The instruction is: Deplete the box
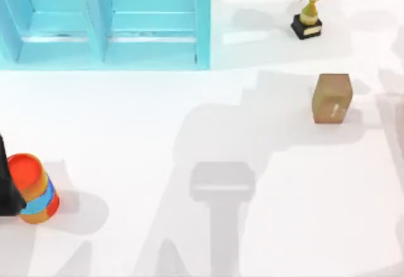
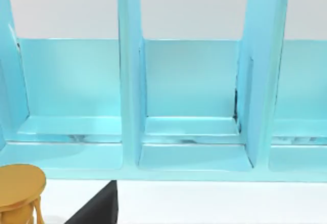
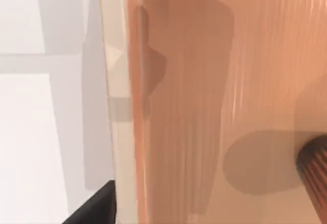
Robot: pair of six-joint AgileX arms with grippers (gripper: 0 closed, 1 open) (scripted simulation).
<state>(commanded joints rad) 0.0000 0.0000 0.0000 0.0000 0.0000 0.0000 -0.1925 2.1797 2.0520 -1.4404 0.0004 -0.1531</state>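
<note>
Since the brown box (image 1: 332,98) looks like light, stiff cardboard, grip its flat side walls. Whether either claw is open, cannot tell

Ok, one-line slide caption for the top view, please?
Overhead table scene: blue shelf unit at back left, gold trophy back right, brown box right, orange-lidded can at left edge.
</note>
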